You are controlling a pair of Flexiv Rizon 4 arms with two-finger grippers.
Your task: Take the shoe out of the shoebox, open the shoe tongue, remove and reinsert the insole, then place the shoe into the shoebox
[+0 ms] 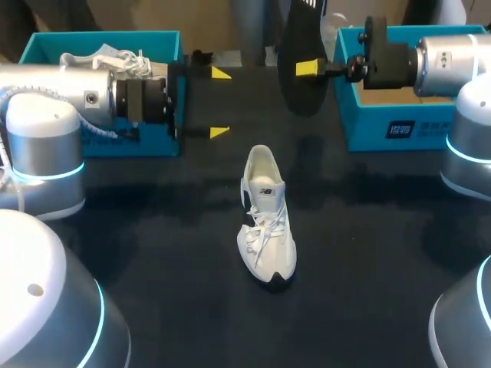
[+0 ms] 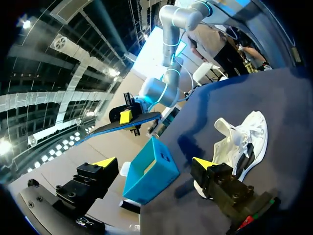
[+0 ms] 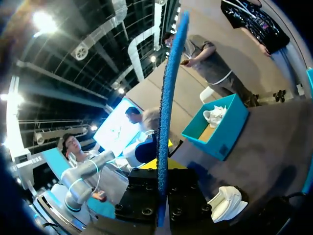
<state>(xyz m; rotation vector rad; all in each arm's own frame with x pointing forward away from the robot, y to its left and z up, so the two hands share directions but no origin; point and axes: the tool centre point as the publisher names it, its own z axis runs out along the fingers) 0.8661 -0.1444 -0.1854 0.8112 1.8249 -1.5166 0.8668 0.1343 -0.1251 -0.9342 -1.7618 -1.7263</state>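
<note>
— Head view: which step is in hand?
— Reinserting, I'd judge. The right jaws are clamped on the dark flat foam insole, held above the black tabletop's far edge. The left jaws stand apart, holding nothing.
— And the white lace-up trainer?
— Upright at mid-tabletop, outside the 2 teal cardboard shoeboxes at the far corners. Next, the insole must go down into the trainer's opening.

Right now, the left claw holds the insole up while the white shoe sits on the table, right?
No. The head view shows the right claw shut on the insole; the left claw is open and empty. The white shoe does sit on the table.
</note>
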